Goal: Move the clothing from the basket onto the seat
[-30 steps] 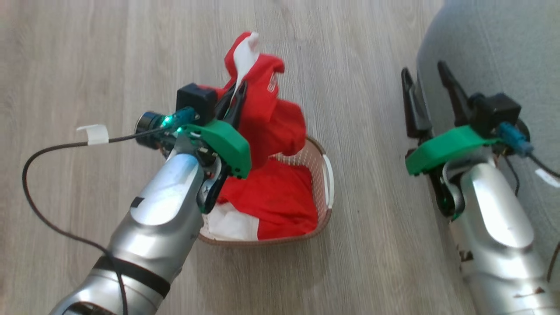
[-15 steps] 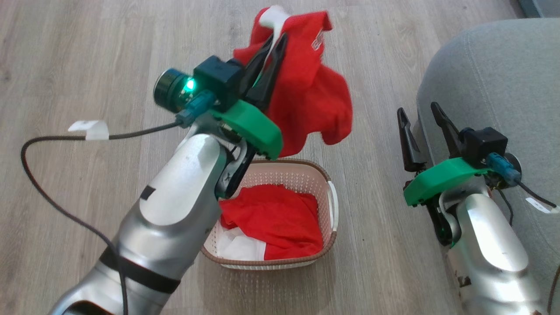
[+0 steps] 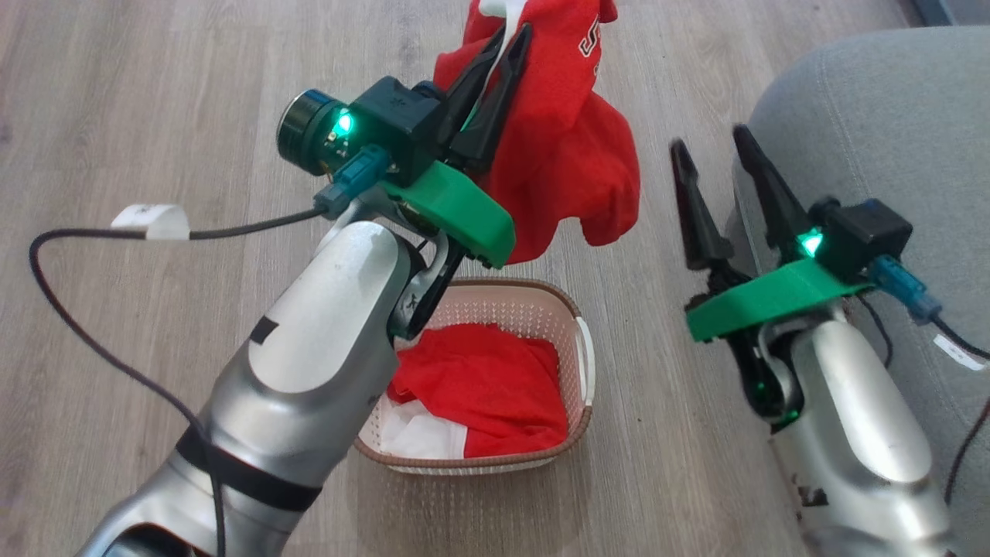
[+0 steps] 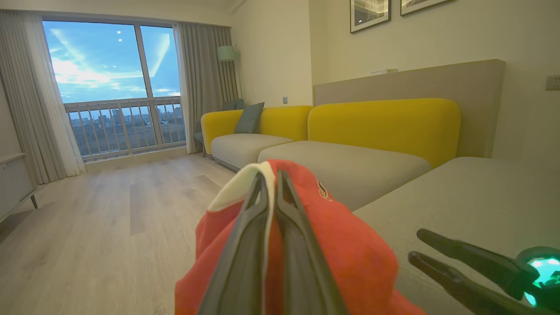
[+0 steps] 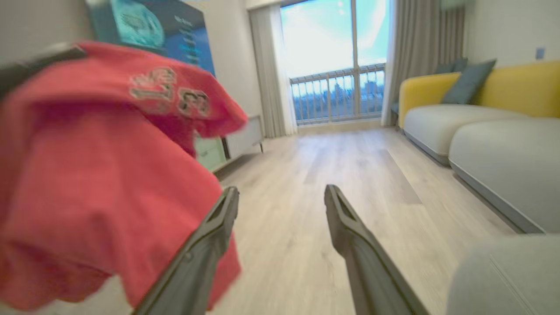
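Note:
My left gripper is shut on a red garment by its white trim and holds it high above the basket; the cloth hangs down to the right of the fingers. The left wrist view has the same grip with the red garment pinched between both fingertips. A second red garment with a white band lies inside the cream basket on the floor. My right gripper is open and empty, right of the hanging cloth, at the edge of the grey seat. In the right wrist view the open gripper sits beside the hanging garment.
Wooden floor surrounds the basket. A black cable with a white tag loops left of my left arm. The grey seat lies right of the held cloth, with yellow-backed sofa sections beyond it.
My left gripper has lifted the red garment up out of the basket, and it now hangs free above it. The right gripper has risen and stayed open. The head camera shifted too.

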Robot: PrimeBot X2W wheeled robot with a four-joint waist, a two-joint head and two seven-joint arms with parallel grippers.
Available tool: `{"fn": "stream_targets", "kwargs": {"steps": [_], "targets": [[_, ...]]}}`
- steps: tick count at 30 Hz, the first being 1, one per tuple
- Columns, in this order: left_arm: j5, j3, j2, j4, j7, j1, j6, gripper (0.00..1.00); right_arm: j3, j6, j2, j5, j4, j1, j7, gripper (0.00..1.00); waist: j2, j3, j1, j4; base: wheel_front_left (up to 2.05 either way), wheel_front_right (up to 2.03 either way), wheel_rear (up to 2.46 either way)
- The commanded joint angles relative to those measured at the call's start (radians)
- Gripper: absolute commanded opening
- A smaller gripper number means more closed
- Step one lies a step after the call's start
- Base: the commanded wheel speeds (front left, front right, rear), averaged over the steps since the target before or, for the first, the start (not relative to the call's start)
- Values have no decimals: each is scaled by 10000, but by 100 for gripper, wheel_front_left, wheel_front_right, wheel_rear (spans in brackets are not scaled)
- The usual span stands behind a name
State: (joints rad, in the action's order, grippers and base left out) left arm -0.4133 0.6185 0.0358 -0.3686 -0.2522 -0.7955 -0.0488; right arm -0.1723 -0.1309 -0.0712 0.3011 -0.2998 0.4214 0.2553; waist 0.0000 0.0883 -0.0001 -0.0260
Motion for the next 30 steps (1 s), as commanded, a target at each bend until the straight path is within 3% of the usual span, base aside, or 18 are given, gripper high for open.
{"fn": "stream_targets", "kwargs": {"steps": [1, 9, 17, 30], "targets": [[49, -270, 145, 417, -95, -331, -76, 0, -528, 2, -47, 287, 794, 506, 65, 100, 0, 27, 1, 2, 0, 0, 0], [-25, -101, 145, 392, -95, -288, -71, 0, -2410, 2, -620, 1027, 1418, 892, 65, 100, 0, 105, 1, 60, 0, 0, 0], [-141, 111, 145, 340, -95, -244, -102, 0, -3537, 2, -681, 1682, 337, 1489, 65, 100, 0, 81, 1, 138, 0, 0, 0], [-353, 345, 145, 265, -95, -265, -142, 0, -4189, 2, -471, 2158, -797, 2289, 65, 100, 0, 154, 1, 169, 0, 0, 0]]}}
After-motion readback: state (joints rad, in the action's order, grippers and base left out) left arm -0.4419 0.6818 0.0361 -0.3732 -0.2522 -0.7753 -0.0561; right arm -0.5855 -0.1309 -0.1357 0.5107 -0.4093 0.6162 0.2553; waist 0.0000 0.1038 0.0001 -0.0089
